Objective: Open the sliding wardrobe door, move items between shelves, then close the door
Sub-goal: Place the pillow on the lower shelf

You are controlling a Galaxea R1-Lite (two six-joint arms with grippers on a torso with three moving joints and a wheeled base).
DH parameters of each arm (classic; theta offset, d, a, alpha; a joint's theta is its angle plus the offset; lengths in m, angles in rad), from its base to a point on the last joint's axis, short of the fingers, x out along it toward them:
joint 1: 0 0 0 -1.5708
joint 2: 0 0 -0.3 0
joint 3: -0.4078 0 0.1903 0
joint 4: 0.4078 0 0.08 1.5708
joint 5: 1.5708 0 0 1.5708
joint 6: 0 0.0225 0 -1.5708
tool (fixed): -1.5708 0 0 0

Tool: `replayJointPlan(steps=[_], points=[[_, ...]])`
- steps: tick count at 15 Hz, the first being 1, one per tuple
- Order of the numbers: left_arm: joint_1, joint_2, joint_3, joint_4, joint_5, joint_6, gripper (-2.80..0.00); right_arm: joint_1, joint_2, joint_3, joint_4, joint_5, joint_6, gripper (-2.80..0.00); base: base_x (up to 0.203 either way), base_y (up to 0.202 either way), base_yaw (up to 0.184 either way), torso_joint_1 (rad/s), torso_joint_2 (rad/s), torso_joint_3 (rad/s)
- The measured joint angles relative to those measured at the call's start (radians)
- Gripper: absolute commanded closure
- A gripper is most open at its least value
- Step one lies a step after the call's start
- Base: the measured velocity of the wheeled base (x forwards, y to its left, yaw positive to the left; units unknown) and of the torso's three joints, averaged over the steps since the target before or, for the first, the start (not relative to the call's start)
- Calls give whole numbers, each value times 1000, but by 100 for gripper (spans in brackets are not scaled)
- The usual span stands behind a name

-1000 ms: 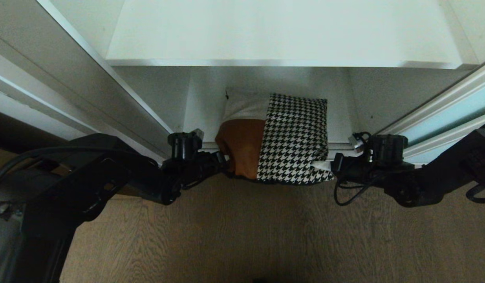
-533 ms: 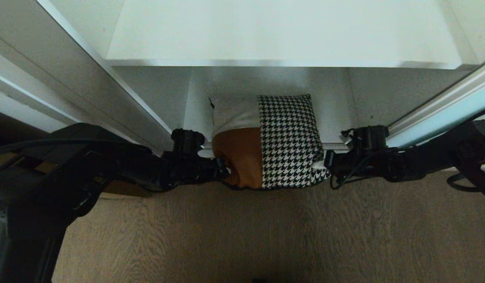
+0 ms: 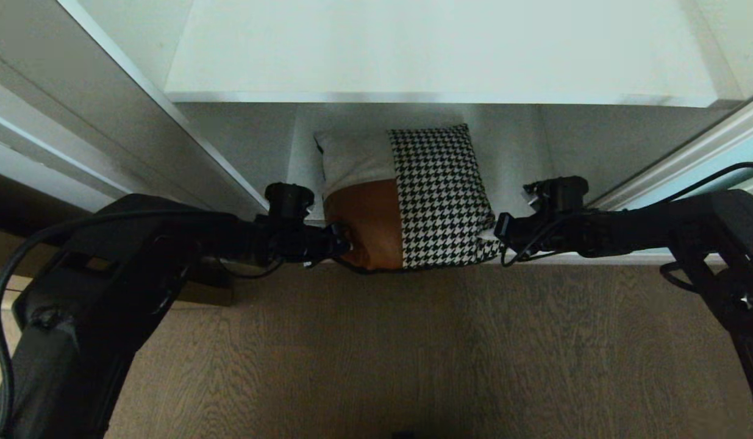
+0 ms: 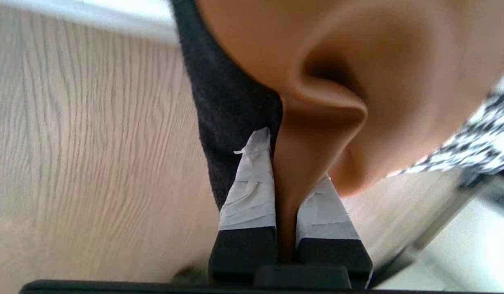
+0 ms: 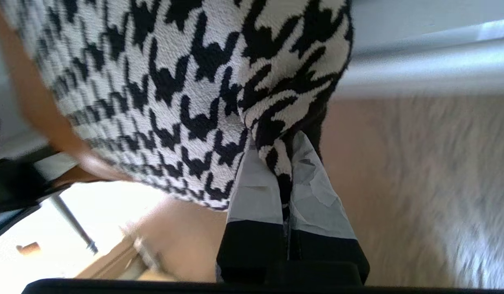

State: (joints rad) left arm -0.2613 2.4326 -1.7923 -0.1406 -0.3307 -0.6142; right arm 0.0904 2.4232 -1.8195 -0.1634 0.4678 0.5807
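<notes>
A: Starting w/ what's nearest, the floor?
B: Wood-grain floor (image 3: 376,353) is filling the near part of the head view, w/ both black arms reaching in from the sides.

A: Left claw?
B: The left gripper (image 3: 346,247) is pinching the cushion (image 3: 406,195) at its near left corner. In the left wrist view its white-taped fingers (image 4: 252,192) are sitting nearly together, clamped on a fold of the tan leather, black backing beside it.

A: And the right?
B: The right gripper (image 3: 497,235) is doing the same at the near right corner. In the right wrist view its taped fingers (image 5: 313,192) are squeezing a thin bit of the houndstooth edge, almost no gap btwn them.

A: So where's the cushion sitting?
B: It's hanging btwn the two claws at the wardrobe opening, near edge over the floor, far part reaching in under the upper shelf (image 3: 437,52). Can't tell if it's resting on the lower shelf (image 3: 516,177).

A: Farther back?
B: The sliding wardrobe door (image 3: 751,152) is showing at the right edge, pale blue glass in a light frame. Upper shelf is spanning the top.
</notes>
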Motion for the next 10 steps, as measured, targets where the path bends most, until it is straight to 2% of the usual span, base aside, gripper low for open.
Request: replayJointPlan(steps=[4, 7, 10], points=[[8, 55, -130, 20, -12, -47, 0, 0, 68, -97, -19, -39, -1, 0, 0, 0, 0, 0, 0, 0], [8, 79, -146, -36, -16, -40, 0, -1, 91, -109, -92, -41, -7, 0, 0, 0, 0, 0, 0, 0], [12, 82, -148, -101, 28, 2, 0, -5, 104, -109, -176, -39, -32, 0, 0, 0, 0, 0, 0, 0]])
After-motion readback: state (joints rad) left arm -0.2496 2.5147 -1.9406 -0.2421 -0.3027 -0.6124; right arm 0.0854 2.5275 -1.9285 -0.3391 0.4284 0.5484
